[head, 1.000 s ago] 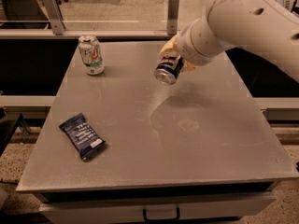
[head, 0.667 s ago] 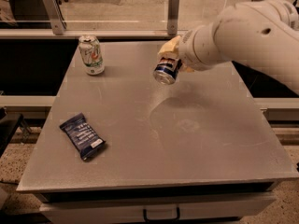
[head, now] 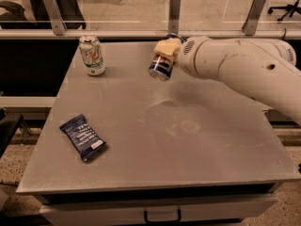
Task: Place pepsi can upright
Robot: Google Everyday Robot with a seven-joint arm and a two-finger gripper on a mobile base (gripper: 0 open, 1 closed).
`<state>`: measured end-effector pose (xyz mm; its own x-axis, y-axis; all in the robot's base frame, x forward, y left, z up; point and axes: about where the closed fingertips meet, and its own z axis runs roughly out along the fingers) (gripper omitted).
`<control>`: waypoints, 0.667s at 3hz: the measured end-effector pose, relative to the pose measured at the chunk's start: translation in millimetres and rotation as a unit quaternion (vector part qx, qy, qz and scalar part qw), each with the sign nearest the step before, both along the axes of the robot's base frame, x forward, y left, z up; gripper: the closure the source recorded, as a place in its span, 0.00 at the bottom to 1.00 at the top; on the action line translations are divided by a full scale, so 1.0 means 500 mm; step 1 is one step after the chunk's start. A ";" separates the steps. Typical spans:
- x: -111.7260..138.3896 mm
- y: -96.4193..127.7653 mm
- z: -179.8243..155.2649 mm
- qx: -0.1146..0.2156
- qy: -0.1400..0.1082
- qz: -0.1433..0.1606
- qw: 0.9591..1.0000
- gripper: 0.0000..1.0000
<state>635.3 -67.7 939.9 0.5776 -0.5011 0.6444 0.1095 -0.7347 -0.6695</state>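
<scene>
The gripper (head: 165, 48) grips the tilted pepsi can (head: 161, 68) clear of the table (head: 197, 145), with a white-green can (head: 92, 55) standing well apart from it.

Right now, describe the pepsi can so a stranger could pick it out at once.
Over the grey table, a white arm reaches in from the right. Its pincer holds the pepsi can tilted above the far half. It is blue with a silver end, unlike the white-green can standing far left or the flat wrapper front left.
</scene>
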 end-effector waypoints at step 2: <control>0.007 0.019 0.044 0.043 -0.116 0.008 0.992 1.00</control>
